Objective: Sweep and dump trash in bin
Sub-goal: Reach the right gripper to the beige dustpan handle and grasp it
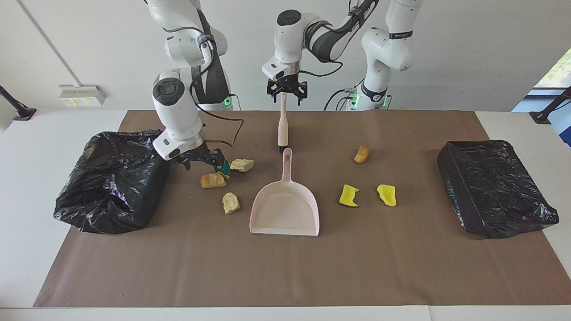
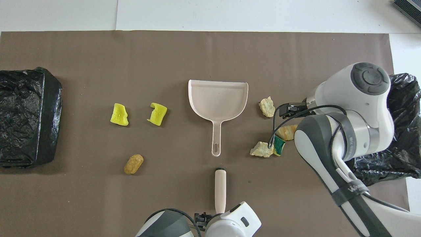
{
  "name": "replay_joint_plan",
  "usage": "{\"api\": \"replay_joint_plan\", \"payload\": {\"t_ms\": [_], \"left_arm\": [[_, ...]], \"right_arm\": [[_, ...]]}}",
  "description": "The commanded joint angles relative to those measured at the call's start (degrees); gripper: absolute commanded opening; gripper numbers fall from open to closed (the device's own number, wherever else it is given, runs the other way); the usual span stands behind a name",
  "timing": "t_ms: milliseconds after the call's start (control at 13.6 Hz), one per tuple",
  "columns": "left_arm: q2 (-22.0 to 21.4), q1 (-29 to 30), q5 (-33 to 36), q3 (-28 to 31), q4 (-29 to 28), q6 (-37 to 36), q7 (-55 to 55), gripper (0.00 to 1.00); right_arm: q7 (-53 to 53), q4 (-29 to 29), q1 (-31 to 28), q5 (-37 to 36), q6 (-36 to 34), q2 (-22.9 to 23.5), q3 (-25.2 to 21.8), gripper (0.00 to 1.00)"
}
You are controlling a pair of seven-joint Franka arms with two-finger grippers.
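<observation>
Seven lumps of trash (image 1: 230, 202) lie loose on the brown mat, none yet in a bin.

Nearest the robots, the left gripper (image 1: 284, 92) hangs at the tip of the beige-handled brush (image 1: 283, 125), jaws spread well above it and gripping nothing. It should drop lower on the handle before closing, I'd say, so the brush won't pivot. Farther out lies the pale pink plastic dustpan (image 1: 285, 205). Four lumps sit toward the right arm's end, where the right gripper (image 1: 200, 159) hovers with jaws released beside the black-bagged bin (image 1: 113, 178), and three toward the left arm's. Only the facing view shows both grippers' height, while overhead it is hard to judge.
</observation>
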Motion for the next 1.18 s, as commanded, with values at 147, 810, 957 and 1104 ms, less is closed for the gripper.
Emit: {"api": "replay_joint_plan", "payload": {"t_ms": [147,810,957,1104], "left_arm": [[-1.33,-4.06,-0.47,1.04,-7.84,5.98,-1.63,1.00],[1.83,-6.53,-4.51,1.04,-7.76,7.66,-5.41,0.34],[2.10,-6.27,-4.60,1.13,-7.59,7.66,-4.54,0.00],[1.92,-5.74,-4.60,1.22,-7.41,6.96,-4.18,0.00]], "right_arm": [[12.59,12.04,3.58,8.41,-0.83,7.57,0.20,1.00],[18.61,11.71,14.22,13.25,6.80,12.68,0.64,1.00],[18.69,11.54,14.93,13.33,6.99,12.69,0.64,1.00],[18.96,10.93,14.93,13.33,5.94,12.69,1.86,1.00]]}}
